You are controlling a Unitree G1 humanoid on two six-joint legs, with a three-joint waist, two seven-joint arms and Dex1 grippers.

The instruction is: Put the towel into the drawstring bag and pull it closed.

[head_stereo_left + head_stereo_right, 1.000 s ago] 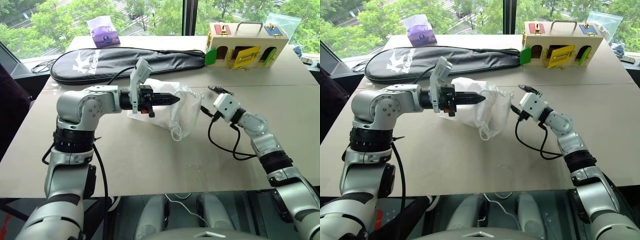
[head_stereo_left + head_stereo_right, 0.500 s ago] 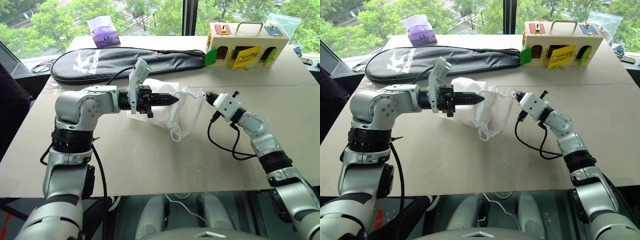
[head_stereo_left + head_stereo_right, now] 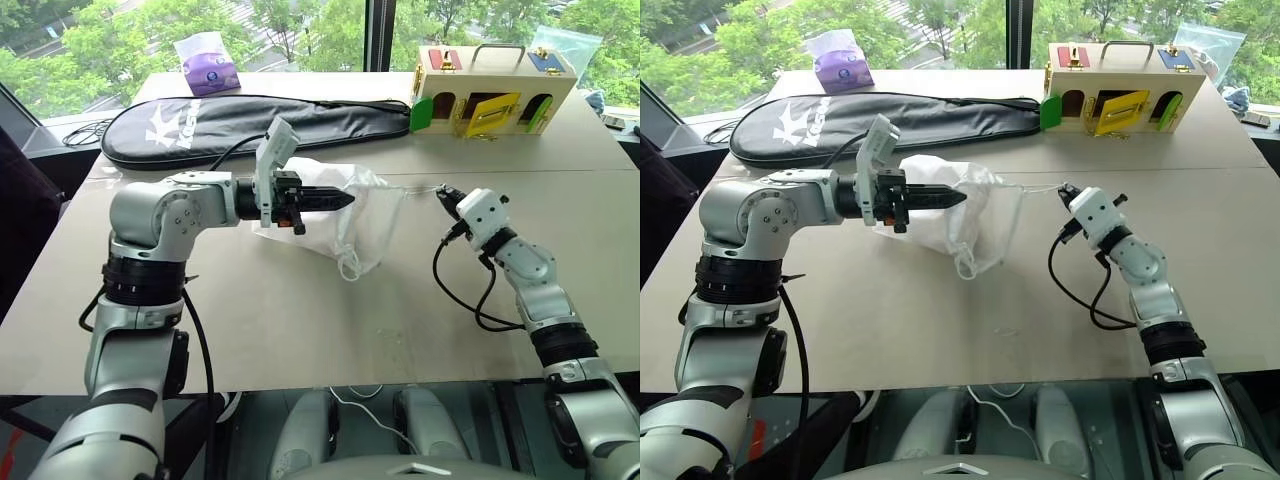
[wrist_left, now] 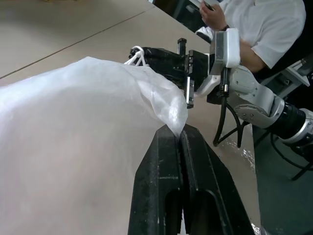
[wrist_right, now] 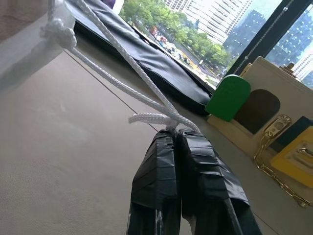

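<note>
- My right claw [image 3: 441, 190] is clenched on the white cord [image 5: 128, 88], drawn taut across to the bag's mouth.
- My left claw [image 3: 345, 200] is pinched tight on the drawstring bag [image 3: 365, 215], holding its top edge above the counter [image 3: 300, 320].
- I can't make out the towel.
- Farther back lie a black racket cover [image 3: 230, 120] and a wooden box [image 3: 495, 90].

You get bright daylight from the windows [image 3: 300, 30] ahead, soft shadows on the tabletop [image 3: 300, 320], sharp head views, blurred wrist-view backgrounds.
</note>
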